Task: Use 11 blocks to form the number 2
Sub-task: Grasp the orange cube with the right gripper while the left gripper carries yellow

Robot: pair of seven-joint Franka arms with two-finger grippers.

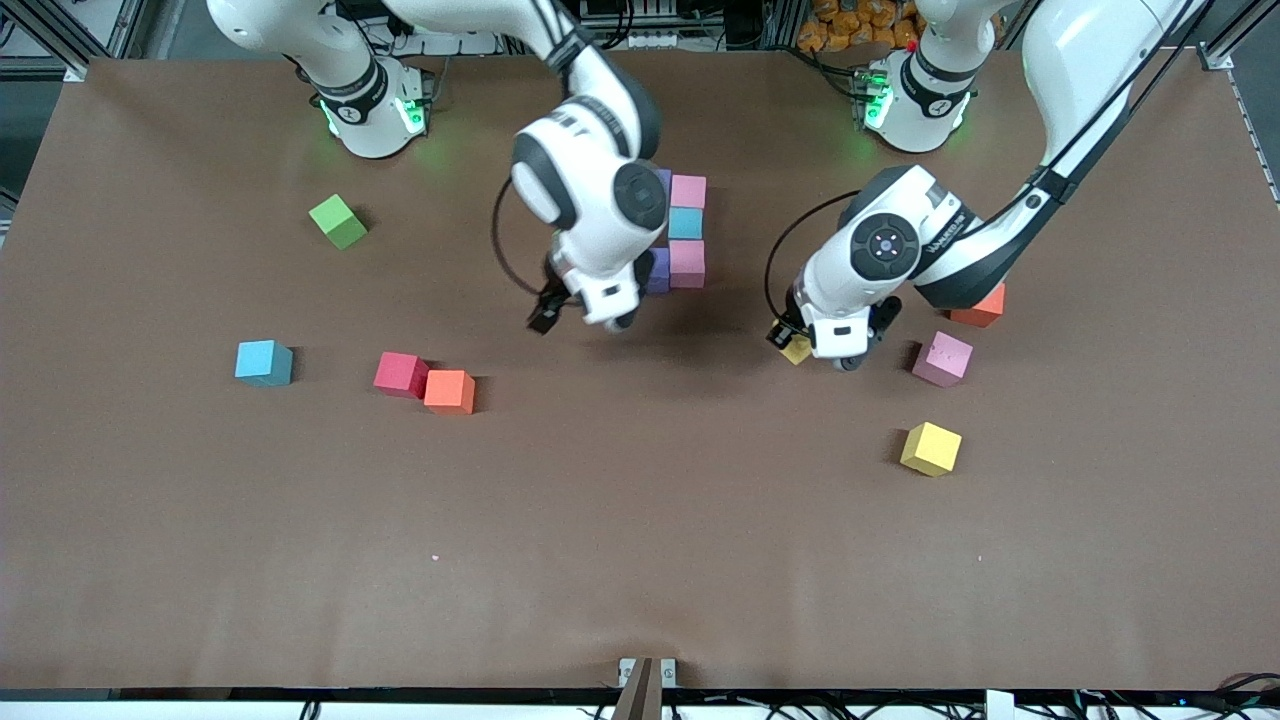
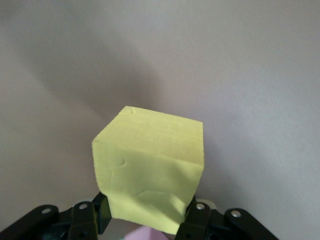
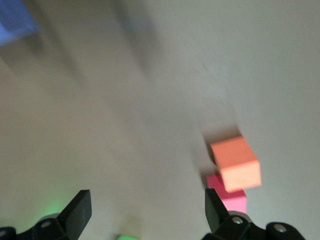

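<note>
Left hand (image 1: 800,345) grips a yellow cube (image 2: 150,170) between its fingers, up over bare counter (image 1: 640,520) beside a pink cube (image 1: 941,358). We see the right hand (image 1: 570,310) spread wide and empty, over the counter next to the group of pink, blue and purple cubes (image 1: 686,232). A red cube (image 1: 401,374) touches an orange cube (image 1: 449,391) toward the right arm's end; a second yellow cube (image 1: 930,448) lies nearer the camera than the pink one.
</note>
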